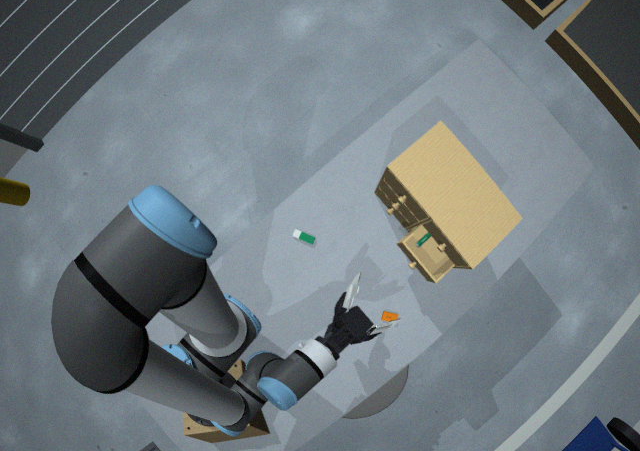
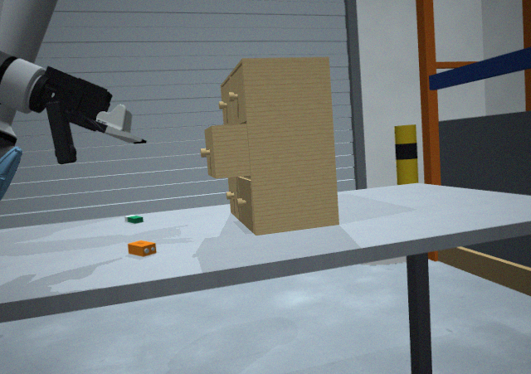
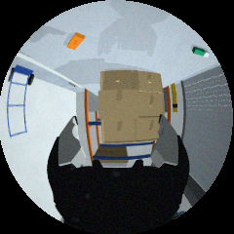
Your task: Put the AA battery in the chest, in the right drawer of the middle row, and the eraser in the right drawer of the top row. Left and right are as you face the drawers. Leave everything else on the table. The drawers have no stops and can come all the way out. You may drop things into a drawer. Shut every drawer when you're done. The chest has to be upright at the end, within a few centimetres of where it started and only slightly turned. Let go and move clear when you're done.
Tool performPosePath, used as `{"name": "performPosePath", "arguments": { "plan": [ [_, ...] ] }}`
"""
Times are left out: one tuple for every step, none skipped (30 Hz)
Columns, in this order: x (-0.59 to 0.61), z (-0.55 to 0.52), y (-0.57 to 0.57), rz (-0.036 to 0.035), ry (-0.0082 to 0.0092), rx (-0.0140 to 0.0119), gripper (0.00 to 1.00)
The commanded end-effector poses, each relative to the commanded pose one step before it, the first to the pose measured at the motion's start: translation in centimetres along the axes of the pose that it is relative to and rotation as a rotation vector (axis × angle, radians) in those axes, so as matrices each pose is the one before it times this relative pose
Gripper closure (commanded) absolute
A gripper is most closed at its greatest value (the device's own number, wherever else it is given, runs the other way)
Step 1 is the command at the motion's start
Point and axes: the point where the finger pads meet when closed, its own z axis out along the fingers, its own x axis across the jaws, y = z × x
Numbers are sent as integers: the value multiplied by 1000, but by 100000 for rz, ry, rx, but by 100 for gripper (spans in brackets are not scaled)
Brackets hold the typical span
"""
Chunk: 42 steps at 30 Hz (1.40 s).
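Note:
The wooden chest (image 1: 454, 193) (image 2: 295, 147) (image 3: 146, 128) stands upright on the table. Its right middle-row drawer (image 1: 435, 261) (image 2: 230, 151) (image 3: 111, 103) is pulled out. The green battery (image 1: 423, 239) lies inside that drawer, near its back. The other drawers look shut, including the right one of the top row (image 2: 241, 104). The green and white eraser (image 1: 305, 237) (image 2: 134, 219) (image 3: 199, 51) lies on the table, out in front of the chest. My gripper (image 1: 379, 297) (image 2: 105, 151) (image 3: 117, 115) is open and empty. It hangs above the table in front of the chest, apart from the open drawer.
An orange block with two silvery round spots (image 1: 389, 316) (image 2: 141, 248) (image 3: 76, 41) lies on the table, below and near one finger in the overhead view. Round knobs stick out from the drawer fronts. The table's edge (image 2: 180, 279) runs along the chest's right side.

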Motion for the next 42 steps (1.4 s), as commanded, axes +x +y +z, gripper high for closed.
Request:
{"name": "performPosePath", "arguments": {
  "plan": [
    [-11,226,275,-880,-1100,-3698,0],
    [3,17,-15,1,5,-178,0],
    [4,16,-17,1,7,-176,0],
    [5,16,-19,1,9,-174,0],
    [6,15,-21,1,10,-171,0],
    [7,15,-22,1,12,-169,0],
    [8,14,-24,2,14,-166,0],
    [9,14,-25,2,15,-164,0],
    [9,13,-27,2,16,-161,0],
    [10,13,-28,2,18,-158,0],
    [11,13,-29,2,19,-156,0],
    [11,12,-30,2,20,-153,0],
    [12,12,-31,2,21,-150,0],
    [8,13,-25,1,13,-152,0],
    [-8,20,7,-3,-26,-171,0],
    [0,0,0,0,0,0,0],
    [0,0,0,0,0,0,0],
    [-7,19,6,-2,-24,-169,0],
    [-7,19,4,-2,-22,-167,0],
    [-6,18,3,-2,-19,-164,0],
    [-5,18,2,-2,-17,-162,0],
    [-4,17,1,-1,-15,-159,0],
    [-4,17,0,-1,-13,-157,0],
    [-3,16,-1,-1,-11,-154,0],
    [-3,16,-2,-1,-9,-151,0],
    [-2,15,-3,0,-8,-148,0],
    [-2,15,-4,0,-6,-145,0],
    [-1,14,-5,0,-5,-142,0],
    [-1,14,-5,0,-3,-139,0],
    [0,13,-6,0,-2,-136,0],
    [0,13,-6,0,-1,-132,0],
    [0,12,-7,1,0,-129,0],
    [0,0,0,0,0,0,0],
    [0,0,0,0,0,0,0],
    [1,12,-7,1,1,-126,0],
    [1,11,-8,1,2,-122,0],
    [1,11,-8,1,3,-119,0],
    [1,10,-8,1,4,-115,0],
    [2,10,-8,1,4,-112,0],
    [2,9,-9,1,5,-108,0],
    [2,9,-9,1,5,-105,0],
    [2,9,-9,1,6,-101,0]
  ]
}}
